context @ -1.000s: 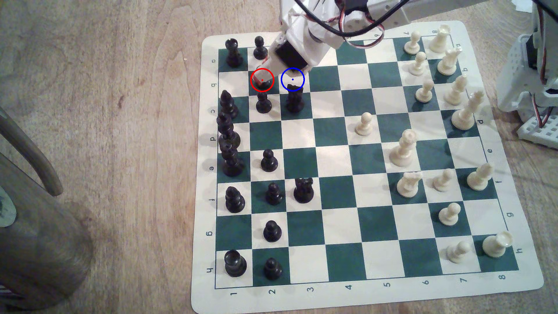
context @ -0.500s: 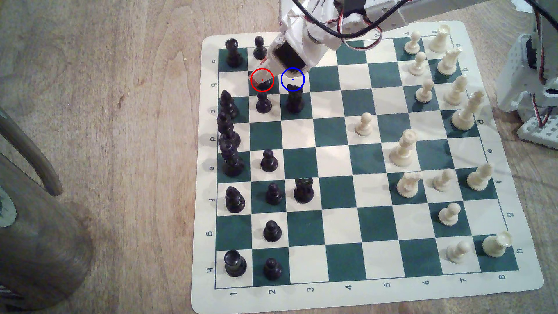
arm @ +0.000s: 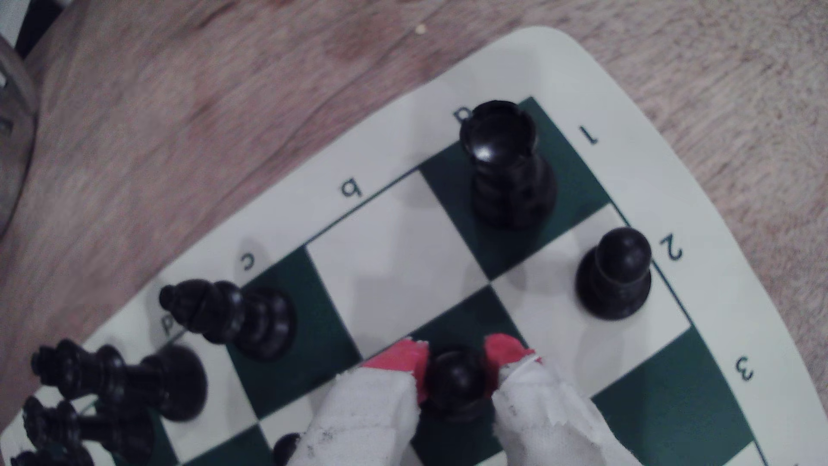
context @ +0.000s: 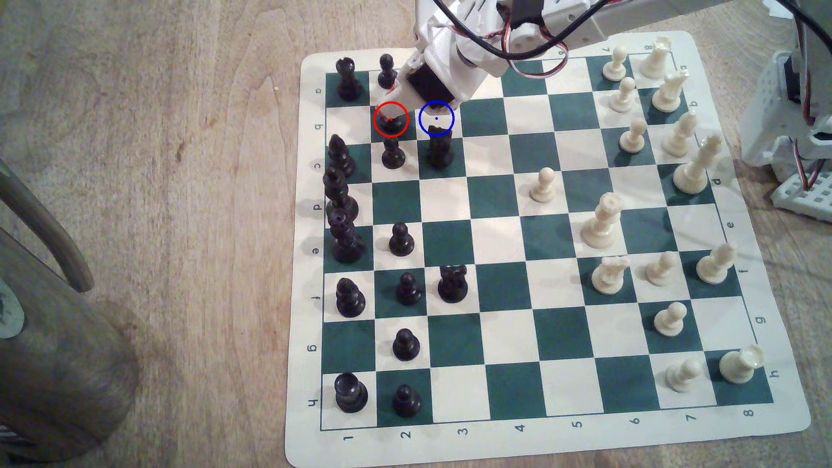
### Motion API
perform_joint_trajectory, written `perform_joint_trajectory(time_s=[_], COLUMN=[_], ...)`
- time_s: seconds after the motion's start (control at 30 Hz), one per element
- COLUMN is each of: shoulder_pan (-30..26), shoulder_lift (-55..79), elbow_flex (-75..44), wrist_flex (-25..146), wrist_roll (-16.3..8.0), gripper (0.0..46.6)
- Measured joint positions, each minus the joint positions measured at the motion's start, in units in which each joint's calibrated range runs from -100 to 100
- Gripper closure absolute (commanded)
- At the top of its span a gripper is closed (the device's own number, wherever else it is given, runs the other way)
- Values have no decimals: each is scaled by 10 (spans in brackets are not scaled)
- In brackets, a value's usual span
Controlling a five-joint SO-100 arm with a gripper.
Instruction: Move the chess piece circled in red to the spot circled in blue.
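Since 1 second ago, the pincer (arm: 454, 365) has narrowed around the black pawn (arm: 456, 376), red tips touching its head, on the red-ringed green square, upper centre-left of the exterior view; the blue-ringed square (context: 443, 120) adjoins to the exterior view's right.

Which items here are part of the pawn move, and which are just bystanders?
Part of the job:
- black pawn in the red ring, between the red-tipped fingers
- gripper
- blue-ringed white square

Bystanders:
- black rook
- neighbouring black pawn
- white pieces, e.g. pawn
- chessboard
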Motion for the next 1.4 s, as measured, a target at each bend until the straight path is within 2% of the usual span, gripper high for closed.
perform_joint_trajectory(time_s=[0.47, 0.77, 1.17, 1.4], shoulder_pan=[0, 0, 4, 4], shoulder_lift=[-9, -110, -242, -237], elbow_flex=[0, 0, 176, 200], wrist_flex=[15, 57, 51, 26], wrist_roll=[5, 3, 24, 28], gripper=[464, 464, 464, 464])
